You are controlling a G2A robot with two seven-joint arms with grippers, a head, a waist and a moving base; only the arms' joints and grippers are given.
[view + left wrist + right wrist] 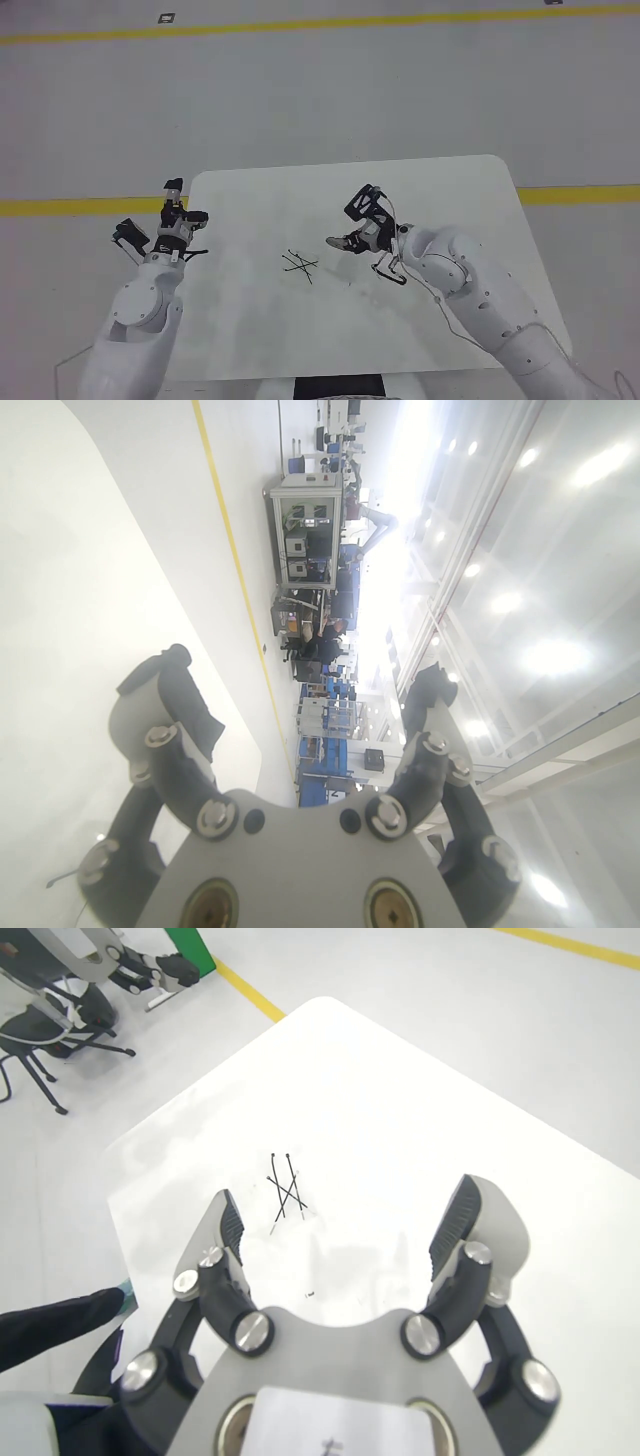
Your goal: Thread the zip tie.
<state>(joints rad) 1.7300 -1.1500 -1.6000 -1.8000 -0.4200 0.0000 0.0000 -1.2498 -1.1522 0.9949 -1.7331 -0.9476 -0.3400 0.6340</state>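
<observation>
**Zip ties**: a few thin black ties, crossed over one another in a small loose heap. They lie flat on the desk near its middle, between the two arms and closer to the right one. Nothing touches them. The exact count cannot be told where the strands overlap.

**Right claw**: fingers spread wide apart, ribbed dark pads facing each other, nothing between them. It is held above the desk just to the right of the heap and apart from it. In the right wrist view the ties lie ahead of the gap between the fingers.

**Left claw**: fingers likewise spread wide and holding nothing. It sits at the desk's left edge, out past the rim and well apart from the ties. It is turned on its side, so the left wrist view looks along the desk edge into the room.

**Desk**: white top with rounded corners.

**Speck**: one small dark bit on the desk, between the heap and the right claw. It is too small to tell what it is.

**Surroundings**: pale grey floor with yellow lines. A black wheeled chair stands on the floor beyond the desk's left side. A metal-framed cabinet stands in the room behind.
</observation>
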